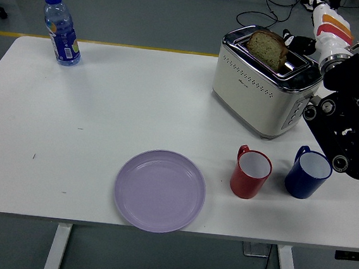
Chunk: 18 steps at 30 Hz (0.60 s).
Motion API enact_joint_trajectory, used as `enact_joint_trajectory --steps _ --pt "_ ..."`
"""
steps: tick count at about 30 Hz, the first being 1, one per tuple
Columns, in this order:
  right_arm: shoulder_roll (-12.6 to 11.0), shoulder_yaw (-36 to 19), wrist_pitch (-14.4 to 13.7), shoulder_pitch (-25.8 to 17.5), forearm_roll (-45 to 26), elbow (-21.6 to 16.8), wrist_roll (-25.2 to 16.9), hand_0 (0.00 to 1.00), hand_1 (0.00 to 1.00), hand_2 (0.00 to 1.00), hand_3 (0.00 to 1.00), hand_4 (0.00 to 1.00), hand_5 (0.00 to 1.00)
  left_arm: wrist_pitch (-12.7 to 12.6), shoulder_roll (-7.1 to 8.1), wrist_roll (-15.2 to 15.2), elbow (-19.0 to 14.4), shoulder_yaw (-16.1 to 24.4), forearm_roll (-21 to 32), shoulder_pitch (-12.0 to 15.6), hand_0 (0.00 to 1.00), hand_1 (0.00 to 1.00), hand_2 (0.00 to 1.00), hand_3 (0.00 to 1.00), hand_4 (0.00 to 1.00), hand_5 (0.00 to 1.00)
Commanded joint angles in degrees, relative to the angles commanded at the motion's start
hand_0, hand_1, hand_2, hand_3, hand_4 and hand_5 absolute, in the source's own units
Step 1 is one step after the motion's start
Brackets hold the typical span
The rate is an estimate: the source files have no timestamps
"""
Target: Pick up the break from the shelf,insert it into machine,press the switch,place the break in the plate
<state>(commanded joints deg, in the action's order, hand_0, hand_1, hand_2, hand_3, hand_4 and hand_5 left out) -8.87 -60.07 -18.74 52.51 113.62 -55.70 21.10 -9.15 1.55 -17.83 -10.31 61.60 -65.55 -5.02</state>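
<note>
Here, a white table (106, 102) stands on grey floor (147, 10).

Much of the right side is cut off or tucked out of sight.

The bread slice (268, 49) shows only its top; the rest sits down inside the toaster (264, 85). The right hand (301, 44), just behind the toaster's far end, is in view, and it is open. Its arm (346, 125) runs off the right edge. The water bottle (62, 29) label, far left of the toaster, is too small to read.
</note>
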Motion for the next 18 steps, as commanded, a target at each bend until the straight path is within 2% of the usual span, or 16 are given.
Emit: enact_joint_trajectory --steps 4,5,10,11,12,18 --pt "-3.2 -1.9 -2.4 -3.6 -0.1 -5.2 1.2 0.749 0.699 0.823 0.840 0.687 0.215 0.1 -0.05 0.0 0.0 0.3 -0.4 0.3 0.418 0.480 0.511 0.581 0.372 0.998" --pt "-4.2 -2.4 -2.9 -4.7 -0.2 -6.7 1.7 0.409 0.418 0.494 0.762 0.508 0.134 0.1 -0.04 0.0 0.0 0.3 -0.4 0.4 0.418 0.480 0.513 0.579 0.373 0.998" --pt "-8.3 -4.0 -2.6 -10.0 -0.7 -12.2 3.5 0.409 0.418 0.494 0.762 0.508 0.134 0.2 -0.10 -0.1 0.0 0.6 -0.9 1.0 0.418 0.480 0.513 0.579 0.373 0.998" --pt "-8.8 -4.1 -2.5 -10.7 -0.7 -12.8 3.7 0.302 0.341 0.435 0.694 0.433 0.074 0.3 -0.10 -0.1 0.0 0.6 -0.9 1.0 0.418 0.479 0.513 0.579 0.371 0.998" --pt "-9.9 -4.2 -2.2 -12.1 -0.7 -14.0 4.0 0.302 0.341 0.435 0.694 0.433 0.074 0.3 -0.12 -0.1 0.0 0.7 -0.9 1.1 0.418 0.479 0.513 0.579 0.371 0.998" --pt "-12.6 -3.9 -1.2 -16.4 -1.0 -16.5 4.6 0.285 0.322 0.414 0.665 0.414 0.047 0.4 -0.22 0.0 0.0 0.6 -0.8 1.1 0.418 0.481 0.513 0.579 0.370 0.998"
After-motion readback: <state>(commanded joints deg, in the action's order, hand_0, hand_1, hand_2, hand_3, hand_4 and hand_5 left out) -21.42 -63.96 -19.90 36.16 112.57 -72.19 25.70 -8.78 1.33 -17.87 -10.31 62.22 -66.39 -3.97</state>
